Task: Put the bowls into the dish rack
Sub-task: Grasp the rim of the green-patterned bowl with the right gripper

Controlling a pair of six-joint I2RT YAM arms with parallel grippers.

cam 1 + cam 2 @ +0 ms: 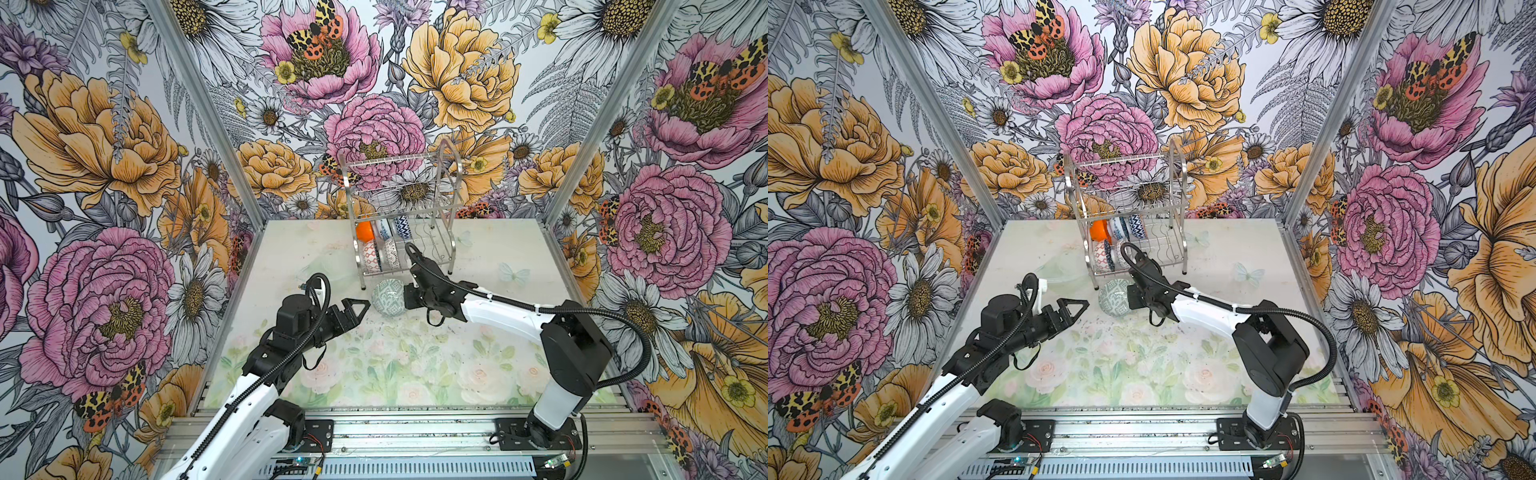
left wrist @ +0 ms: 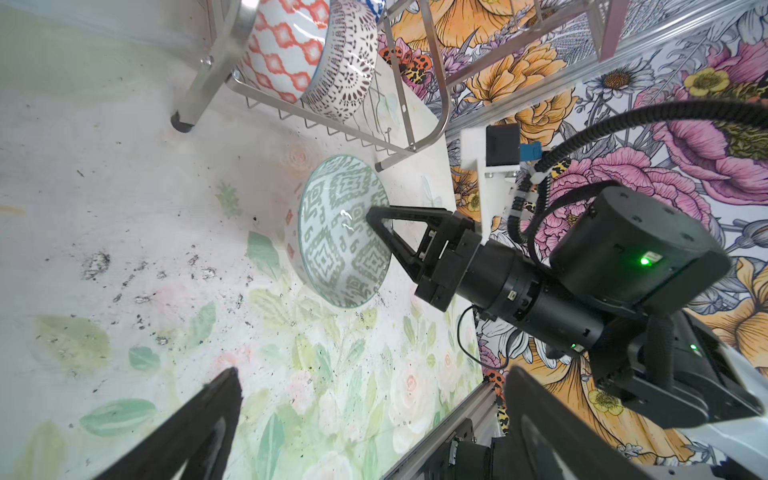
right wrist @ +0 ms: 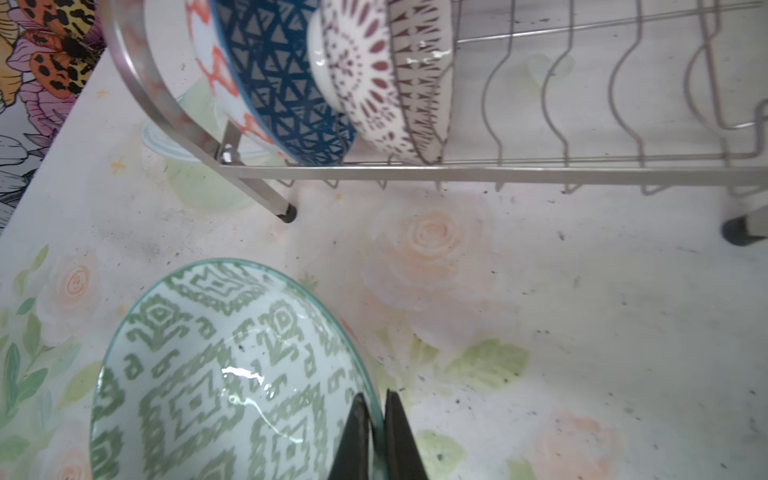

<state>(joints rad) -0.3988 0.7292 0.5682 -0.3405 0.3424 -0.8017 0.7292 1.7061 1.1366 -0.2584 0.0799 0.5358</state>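
i've got the right gripper [image 3: 376, 432] stretched in low, pinching the green bowl [image 3: 208, 374] by its rim; left gripper [image 1: 357, 309] hangs wide open beside it.

No text, brand, number or sign I can read in any view. On green-patterned bowl [image 3: 216, 374] and racked bowls [image 3: 286, 83]: ornament only, no lettering. Small pale mark [image 2: 512, 294] on right arm's wrist collar [image 2: 494, 278]: too small for me to read.

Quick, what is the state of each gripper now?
Left gripper: open, holding nothing.
Right gripper: shut on the rim of the green bowl.
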